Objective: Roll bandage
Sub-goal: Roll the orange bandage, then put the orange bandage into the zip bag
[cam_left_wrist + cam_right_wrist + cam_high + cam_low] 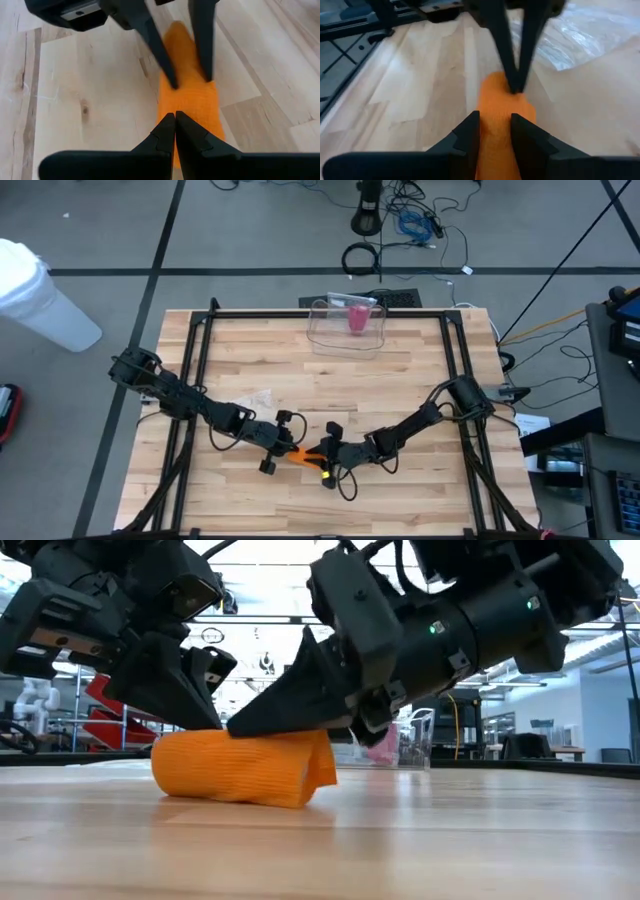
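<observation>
Both arms stretched low, meeting near the wooden table's front middle. Left gripper pinched shut on the orange bandage roll's end; right gripper narrowly parted astride the other end. Roll lying flat, long axis running gripper to gripper.

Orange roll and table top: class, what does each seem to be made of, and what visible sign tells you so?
Orange roll: looks like soft woven fabric, matte, likely elastic bandage; a fine mesh texture shows and its loose end folds limply. Table top: apparently light wood planks, smooth finish; grain lines, a knot and board seams are visible.
</observation>
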{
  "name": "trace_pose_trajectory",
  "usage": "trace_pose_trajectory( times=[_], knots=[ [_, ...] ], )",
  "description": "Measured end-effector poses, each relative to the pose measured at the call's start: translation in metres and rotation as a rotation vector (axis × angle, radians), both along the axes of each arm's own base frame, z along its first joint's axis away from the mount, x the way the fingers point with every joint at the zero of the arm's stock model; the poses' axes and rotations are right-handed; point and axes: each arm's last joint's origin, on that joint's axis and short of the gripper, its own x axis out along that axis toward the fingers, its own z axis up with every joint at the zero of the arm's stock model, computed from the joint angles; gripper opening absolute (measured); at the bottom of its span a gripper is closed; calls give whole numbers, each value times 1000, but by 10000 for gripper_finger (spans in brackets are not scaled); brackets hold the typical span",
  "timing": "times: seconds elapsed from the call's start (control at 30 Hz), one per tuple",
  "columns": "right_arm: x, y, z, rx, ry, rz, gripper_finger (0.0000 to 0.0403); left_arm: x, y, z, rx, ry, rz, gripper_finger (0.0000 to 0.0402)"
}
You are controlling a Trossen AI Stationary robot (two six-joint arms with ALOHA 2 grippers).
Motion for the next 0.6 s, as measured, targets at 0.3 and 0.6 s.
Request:
trace_pose_trajectory(
  times=[0.3,0.6],
  knots=[
    [-2,4,35,-11,-93,99,93,0,1,1,11,-10,16,20],
    [4,-12,42,-106,-110,100,94,-8,7,34,23,-128,123,20]
  ],
)
